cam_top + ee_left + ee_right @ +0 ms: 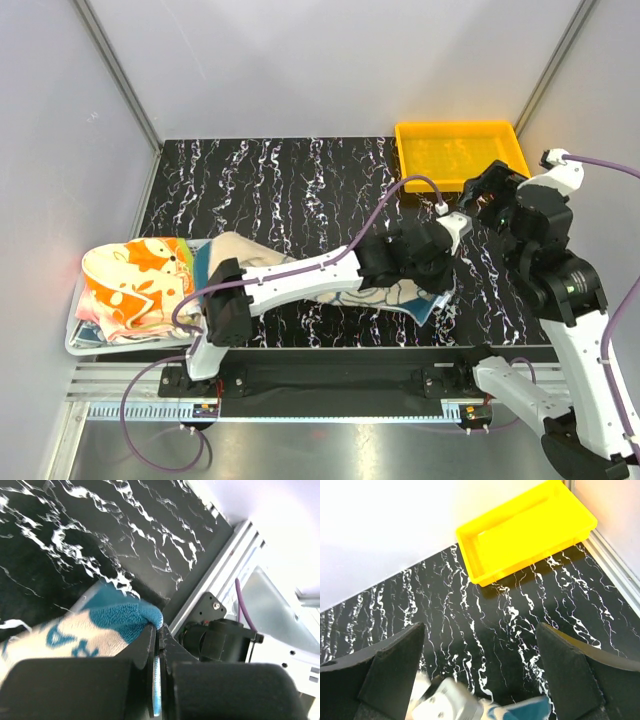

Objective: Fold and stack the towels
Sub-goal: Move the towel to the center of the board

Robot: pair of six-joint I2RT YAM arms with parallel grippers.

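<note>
A: Your left hand (157,630) was pinched narrow on the teal-and-cream towel (120,615). It held a teal corner just inside the near edge of the table (300,180), toward the right side.

B: Yes, and your left arm reached across from the near left corner, lying over that same towel. The cloth stretched out beneath the arm along the near edge, with its cream end to the left and its teal end at your hand.

A: Your right hand (480,670) was spread wide and held nothing. It hung above the table toward the far right corner, apart from the towel, and a bit of teal cloth showed at the bottom of its wrist view.

B: The yellow tray (455,152) sat in that far right corner, just beyond your right hand.

A: The orange-and-cream towel (135,280) was heaped at the near left corner, with other cloth under it.

B: That heap seemed to rest in the white mesh basket (80,340). Only a sliver of its rim showed from above, so I would not swear to it.
</note>
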